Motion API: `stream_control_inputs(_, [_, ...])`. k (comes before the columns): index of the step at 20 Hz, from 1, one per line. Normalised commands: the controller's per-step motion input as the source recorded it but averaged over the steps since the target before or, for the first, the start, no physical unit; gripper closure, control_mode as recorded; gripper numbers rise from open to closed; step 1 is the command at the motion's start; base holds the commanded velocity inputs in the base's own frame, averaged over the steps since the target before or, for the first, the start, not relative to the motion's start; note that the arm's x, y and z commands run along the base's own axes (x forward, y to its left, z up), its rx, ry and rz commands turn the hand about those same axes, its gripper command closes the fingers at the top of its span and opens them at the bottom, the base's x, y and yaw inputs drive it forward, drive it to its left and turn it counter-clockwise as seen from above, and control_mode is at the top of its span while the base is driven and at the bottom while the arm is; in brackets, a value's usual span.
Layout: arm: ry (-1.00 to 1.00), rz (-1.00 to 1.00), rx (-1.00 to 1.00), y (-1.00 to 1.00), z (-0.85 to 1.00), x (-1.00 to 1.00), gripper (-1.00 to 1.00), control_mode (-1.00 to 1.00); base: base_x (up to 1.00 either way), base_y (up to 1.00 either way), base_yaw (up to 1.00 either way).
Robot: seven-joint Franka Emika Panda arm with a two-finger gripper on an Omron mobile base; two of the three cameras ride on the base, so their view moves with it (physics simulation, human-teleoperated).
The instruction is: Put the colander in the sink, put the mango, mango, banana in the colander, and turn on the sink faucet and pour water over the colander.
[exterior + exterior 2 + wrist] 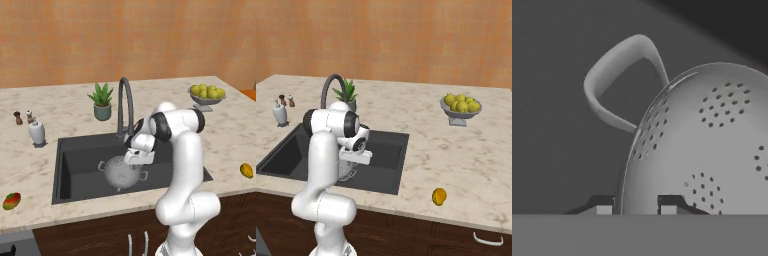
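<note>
Colander [122, 172] down in sink [75, 165], under faucet [126, 102]. Gripper [635, 209] over its thin rim beside loop handle [619, 80]. Likely light, rigid, slick metal; rim grip suits.

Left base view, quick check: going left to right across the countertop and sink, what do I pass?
Mango → pepper shakers → white dispenser → plant → colander in the sink, gripper over its rim → fruit bowl → second mango.
</note>
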Motion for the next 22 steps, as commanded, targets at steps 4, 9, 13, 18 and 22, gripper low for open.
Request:
stream_control_inputs(4, [-0.09,0.38,0.11,-0.46,-0.75,0.04,1.00,-1.00,0.00,0.00,0.00])
stream_control_inputs(9, [-0.12,0.35,0.13,-0.60,-0.65,-0.01,1.00,-1.00,0.00,0.00,0.00])
stream_control_inputs(13, [-0.17,0.35,0.13,-0.47,-0.31,-0.46,1.00,-1.00,0.00,0.00,0.00])
stream_control_inputs(18, [-0.21,0.38,0.13,-0.64,-0.01,-0.94,1.00,-1.00,0.00,0.00,0.00])
stream_control_inputs(22, [-0.16,0.39,0.12,-0.94,-0.05,-0.81,1.00,-1.00,0.00,0.00,0.00])
